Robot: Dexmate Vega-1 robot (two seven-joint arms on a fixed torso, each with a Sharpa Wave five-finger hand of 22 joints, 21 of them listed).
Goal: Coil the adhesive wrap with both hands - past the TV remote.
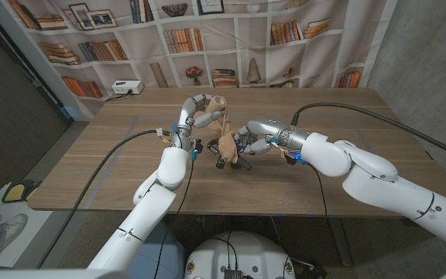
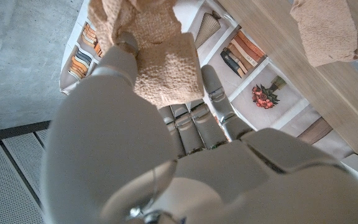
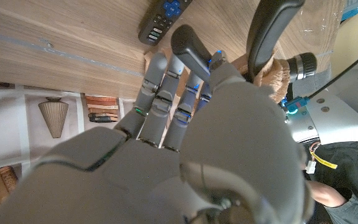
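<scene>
Both hands, left (image 1: pixel 194 112) and right (image 1: pixel 251 139), gripping tan wrap (image 1: pixel 224 136); remote (image 3: pixel 161 20) beside right fingers in right wrist view.

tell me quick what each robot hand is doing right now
Left robot hand: holding the upper end of the tan adhesive wrap.
Right robot hand: fingers closed around the wrap's lower part.

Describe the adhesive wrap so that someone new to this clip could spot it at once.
Start at the middle of the wooden table, where the left hand and right hand meet. The adhesive wrap is the tan, crinkly strip held between them, unlike the dark TV remote nearby.
</scene>
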